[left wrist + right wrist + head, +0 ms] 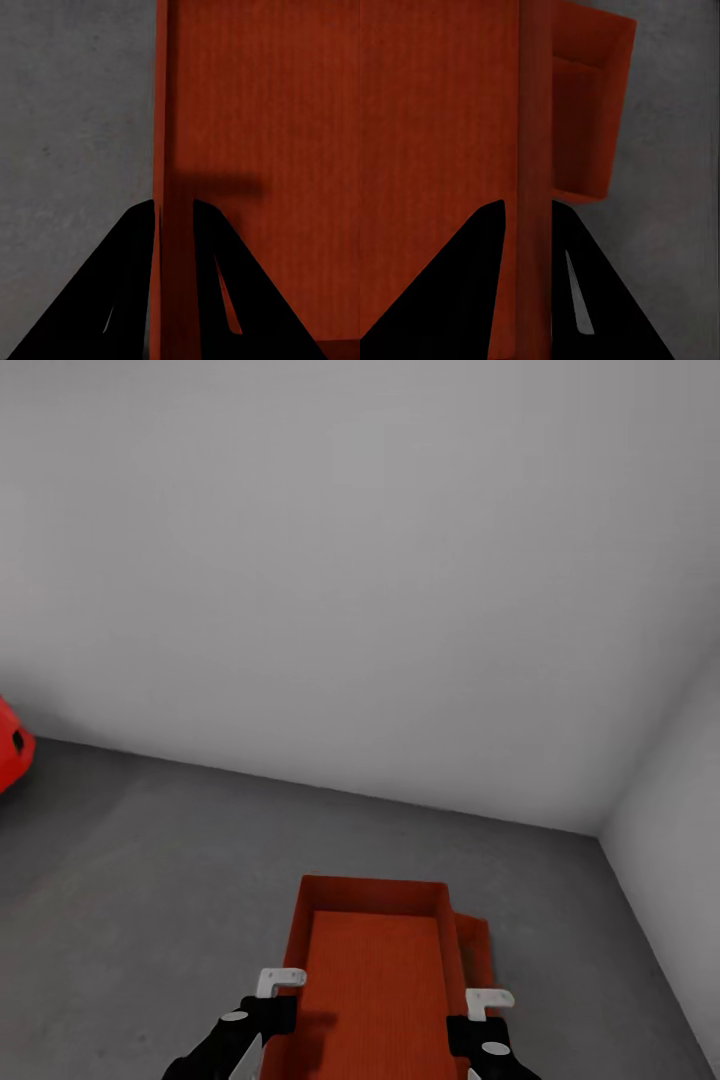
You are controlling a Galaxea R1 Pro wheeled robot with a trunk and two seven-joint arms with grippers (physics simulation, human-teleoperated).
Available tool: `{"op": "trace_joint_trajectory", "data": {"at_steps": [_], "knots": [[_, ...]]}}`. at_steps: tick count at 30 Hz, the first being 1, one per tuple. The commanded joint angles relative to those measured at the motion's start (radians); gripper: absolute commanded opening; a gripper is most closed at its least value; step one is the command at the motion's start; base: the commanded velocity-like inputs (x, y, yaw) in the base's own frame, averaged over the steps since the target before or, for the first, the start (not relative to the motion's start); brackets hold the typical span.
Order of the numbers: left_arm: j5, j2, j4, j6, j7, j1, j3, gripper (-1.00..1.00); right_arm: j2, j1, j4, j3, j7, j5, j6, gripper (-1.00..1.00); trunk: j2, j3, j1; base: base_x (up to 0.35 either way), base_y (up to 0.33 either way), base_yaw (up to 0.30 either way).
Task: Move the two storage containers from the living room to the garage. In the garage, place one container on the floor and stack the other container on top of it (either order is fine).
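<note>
Head view: gripped upper container (375,970) by its side walls, left fingers (282,982) and right fingers (489,1000) clamped, above lower container (475,950) on garage floor (150,860), offset rightward. Risked lopsided stack from misalignment if released.

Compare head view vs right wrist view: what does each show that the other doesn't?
Head view only: the white walls, a bit of the red car, and both grippers, left and right, on the long side walls of the held container.
Right wrist only: its fingers straddling that container's wall, close up.
Both: the held container, the second container partly under it, the grey floor.
</note>
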Motion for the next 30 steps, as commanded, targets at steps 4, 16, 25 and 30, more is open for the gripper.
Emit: {"op": "trace_joint_trajectory", "data": {"at_steps": [4, 16, 25, 30], "knots": [[-0.016, 0.002, -0.004, 0.007, 0.017, 0.0, 0.003, -1.0, -0.017, -0.001, 0.002, 0.007, -0.014, -0.009, -0.003, -1.0, -0.002, -0.002, 0.001, 0.322, 0.0, -0.286], [-0.017, 0.001, -0.004, 0.005, 0.017, 0.0, 0.004, -1.0, -0.017, -0.001, 0.002, 0.006, -0.013, -0.009, -0.003, -1.0, -0.002, -0.002, 0.001, 0.322, 0.0, -0.286], [-0.017, 0.001, -0.005, 0.004, 0.017, 0.0, 0.004, -1.0, -0.017, -0.001, 0.002, 0.007, -0.013, -0.009, -0.003, -1.0, -0.002, -0.002, 0.001, 0.312, 0.0, -0.286], [-0.017, 0.002, -0.005, 0.002, 0.017, 0.0, 0.004, -1.0, -0.018, -0.001, 0.002, 0.007, -0.013, -0.009, -0.003, -1.0, -0.002, -0.002, 0.001, 0.091, 0.0, -0.253]]}}
